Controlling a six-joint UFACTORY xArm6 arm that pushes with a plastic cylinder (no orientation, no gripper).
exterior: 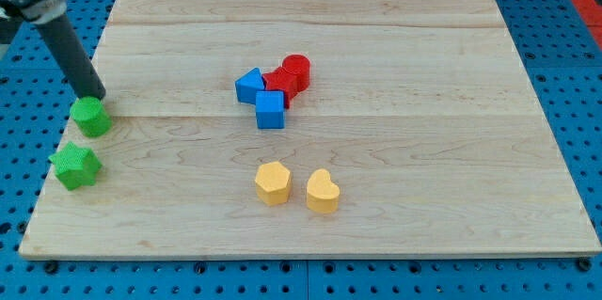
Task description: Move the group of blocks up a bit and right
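8 blocks lie on the wooden board (395, 234). Nearest the view's bottom, a yellow hexagonal block (273, 182) and a yellow heart-shaped block (322, 191) sit side by side, slightly apart. At the view's left edge, a green star block (75, 166) lies below a green round block (91, 116). My tip (95, 96) touches that round block's top edge, grasping nothing. Farther up, near centre, a blue cube (270, 109), blue triangular block (249, 85), red cylinder (295, 71) and a partly hidden red block (278, 82) cluster, touching.
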